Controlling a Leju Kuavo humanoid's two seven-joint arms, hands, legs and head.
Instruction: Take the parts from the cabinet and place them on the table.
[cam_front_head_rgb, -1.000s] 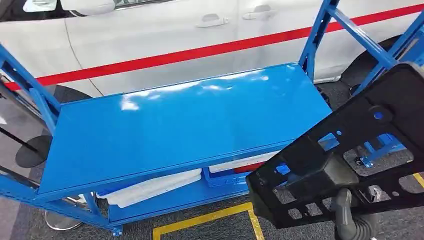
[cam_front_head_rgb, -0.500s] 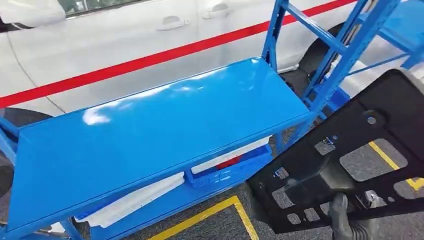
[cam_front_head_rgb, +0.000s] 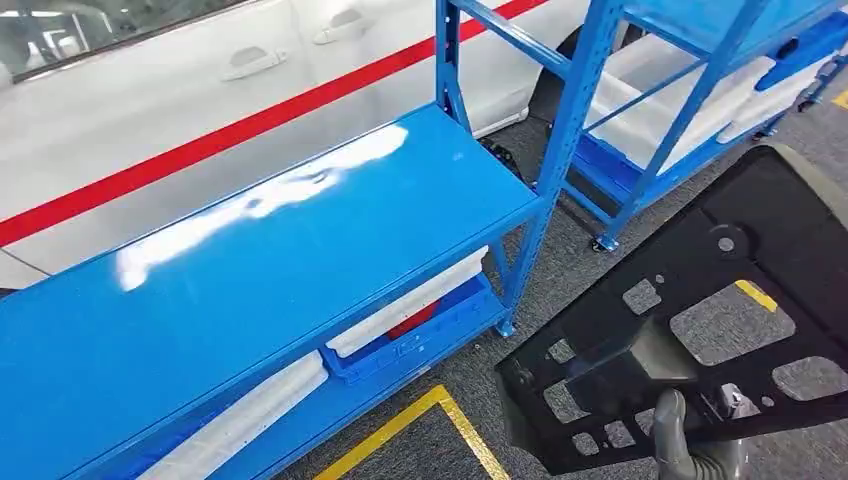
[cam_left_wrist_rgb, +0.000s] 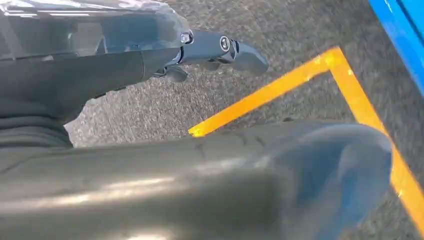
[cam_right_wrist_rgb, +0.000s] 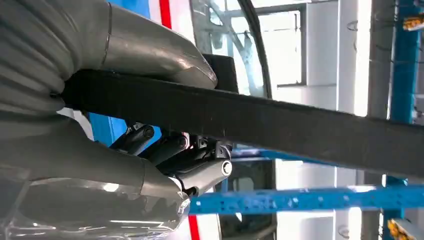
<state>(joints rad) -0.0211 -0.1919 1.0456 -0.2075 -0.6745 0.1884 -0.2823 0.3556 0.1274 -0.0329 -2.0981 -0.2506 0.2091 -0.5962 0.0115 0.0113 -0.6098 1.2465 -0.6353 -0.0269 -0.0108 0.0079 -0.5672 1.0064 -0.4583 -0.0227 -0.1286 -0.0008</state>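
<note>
A large flat black part (cam_front_head_rgb: 720, 300) with several cut-out windows hangs at the lower right of the head view, over the carpet. My right hand (cam_front_head_rgb: 690, 455) grips it from below. In the right wrist view the part's thin edge (cam_right_wrist_rgb: 280, 125) runs across the picture, clamped between the thumb and the darker fingers (cam_right_wrist_rgb: 170, 150) of the right hand (cam_right_wrist_rgb: 125, 95). The blue table (cam_front_head_rgb: 250, 290) stretches across the left with a bare, shiny top. My left hand (cam_left_wrist_rgb: 150, 180) hangs over the carpet with its fingers stretched out and holds nothing.
A blue rack (cam_front_head_rgb: 690, 80) with white parts on its shelves stands at the upper right. White parts (cam_front_head_rgb: 410, 300) lie on the table's lower shelf. A white car with a red stripe (cam_front_head_rgb: 200, 110) stands behind the table. Yellow floor tape (cam_front_head_rgb: 400, 430) marks the carpet.
The camera has swung right: the table slid to the left of the picture and the blue rack came into view. The black part stays held in my right hand.
</note>
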